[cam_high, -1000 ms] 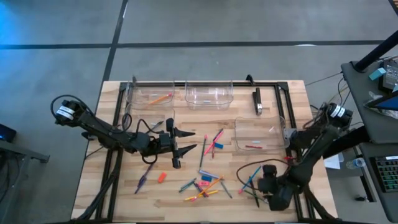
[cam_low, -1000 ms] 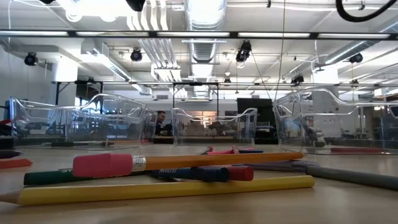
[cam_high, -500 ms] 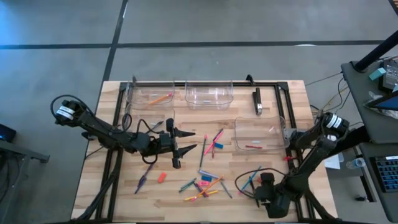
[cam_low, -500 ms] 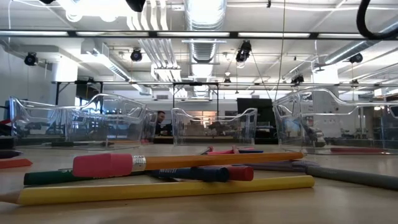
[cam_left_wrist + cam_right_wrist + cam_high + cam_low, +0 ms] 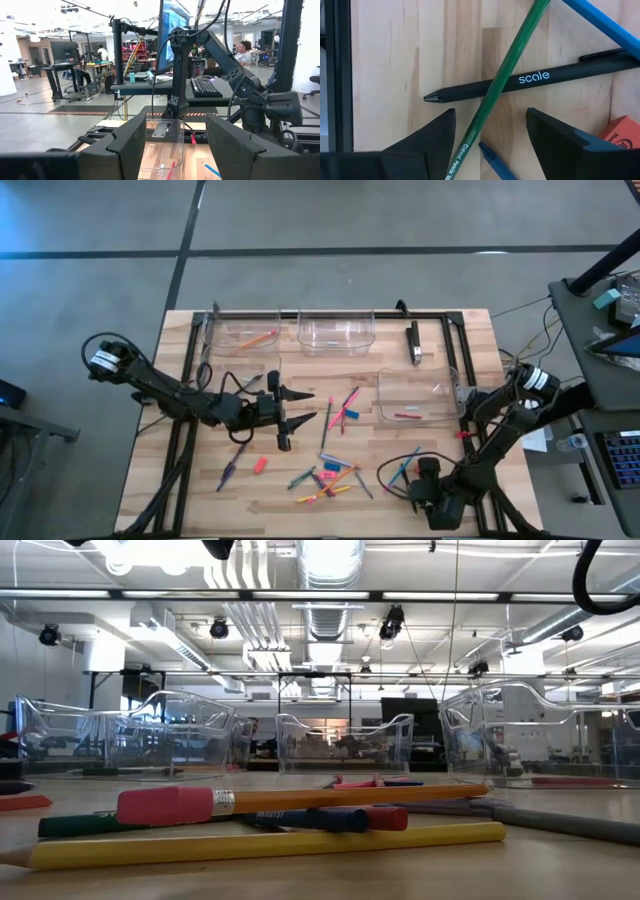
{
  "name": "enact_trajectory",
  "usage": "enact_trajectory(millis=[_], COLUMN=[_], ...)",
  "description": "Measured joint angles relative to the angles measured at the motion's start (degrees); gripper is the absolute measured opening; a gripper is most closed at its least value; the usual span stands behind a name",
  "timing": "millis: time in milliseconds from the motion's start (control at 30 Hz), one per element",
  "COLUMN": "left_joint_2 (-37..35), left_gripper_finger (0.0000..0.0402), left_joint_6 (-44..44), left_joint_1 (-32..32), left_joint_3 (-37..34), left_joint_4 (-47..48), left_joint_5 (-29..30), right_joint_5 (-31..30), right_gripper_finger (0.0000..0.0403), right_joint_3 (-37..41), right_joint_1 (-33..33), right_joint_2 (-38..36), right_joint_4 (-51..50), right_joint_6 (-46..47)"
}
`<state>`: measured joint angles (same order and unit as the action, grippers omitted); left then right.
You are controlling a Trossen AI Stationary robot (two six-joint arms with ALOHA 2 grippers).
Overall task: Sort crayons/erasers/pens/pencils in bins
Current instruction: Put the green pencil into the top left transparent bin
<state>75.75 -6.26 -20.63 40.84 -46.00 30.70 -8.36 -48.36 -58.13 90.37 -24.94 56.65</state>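
Note:
Loose pencils, crayons and pens [image 5: 330,472] lie scattered on the near middle of the wooden table. My right gripper [image 5: 415,492] [image 5: 490,112] is open, pointing down near the table's near right corner. Its fingers stand either side of a green pencil [image 5: 502,80] that lies over a black pen [image 5: 530,79], touching neither. A blue pencil [image 5: 605,22], a blue crayon tip [image 5: 490,154] and an orange-red eraser [image 5: 620,132] lie close by. My left gripper [image 5: 312,407] [image 5: 176,120] is open and level over the table's middle, holding nothing.
Two clear bins [image 5: 245,335] [image 5: 336,332] stand along the far edge, one [image 5: 415,398] at mid right holds a red stick, and one [image 5: 250,373] sits beside the left arm. A black fixture [image 5: 413,342] lies far right. A black frame rail [image 5: 332,75] runs beside the right gripper.
My right gripper has moved a little toward the table's near edge and slightly left, staying open. The things on the table lie as before.

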Motion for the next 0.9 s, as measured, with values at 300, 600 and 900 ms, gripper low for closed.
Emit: enact_trajectory(millis=[300,600,900], left_joint_2=[0.0,0.0,0.0], left_gripper_finger=[0.0189,0.0189,0.0189], left_joint_6=[0.0,0.0,0.0], left_joint_1=[0.0,0.0,0.0], left_joint_3=[0.0,0.0,0.0], left_joint_4=[0.0,0.1,0.1], left_joint_5=[0.0,0.0,0.0], right_joint_5=[-1.0,-0.6,-0.3], right_gripper_finger=[0.0165,0.0086,0.0048], right_joint_3=[0.1,0.1,0.4], right_joint_1=[0.0,0.0,0.0], right_joint_2=[0.1,0.1,-2.5], right_joint_4=[-0.7,-1.0,-2.5], right_joint_6=[-0.3,0.5,0.5])
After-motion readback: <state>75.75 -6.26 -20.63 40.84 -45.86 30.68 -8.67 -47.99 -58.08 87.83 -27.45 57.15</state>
